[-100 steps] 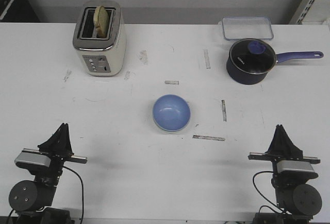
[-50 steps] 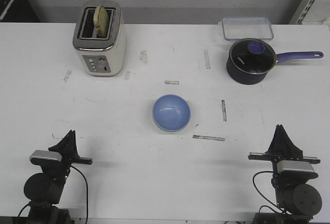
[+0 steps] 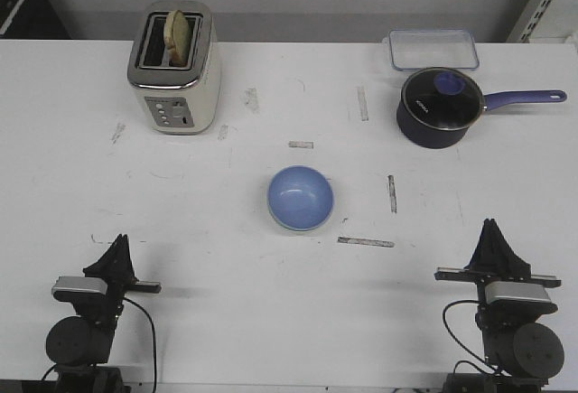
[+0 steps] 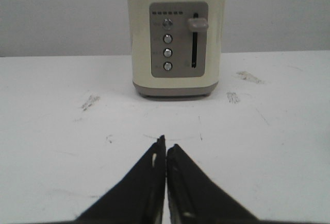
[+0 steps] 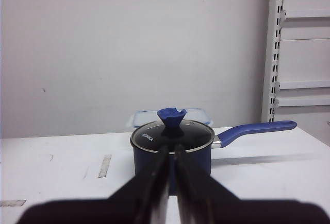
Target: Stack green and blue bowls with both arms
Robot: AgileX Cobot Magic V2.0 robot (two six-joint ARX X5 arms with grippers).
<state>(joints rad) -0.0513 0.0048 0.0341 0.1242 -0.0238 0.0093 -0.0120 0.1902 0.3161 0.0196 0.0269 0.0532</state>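
Both my pincers clenched, holding nothing.
Left black pincer gripper and right black pincer gripper sit low at the near table edge; light periwinkle blue round bowl rests mid-table between them, a pale rim showing beneath it; cream toaster and dark blue lidded saucepan stand beyond.
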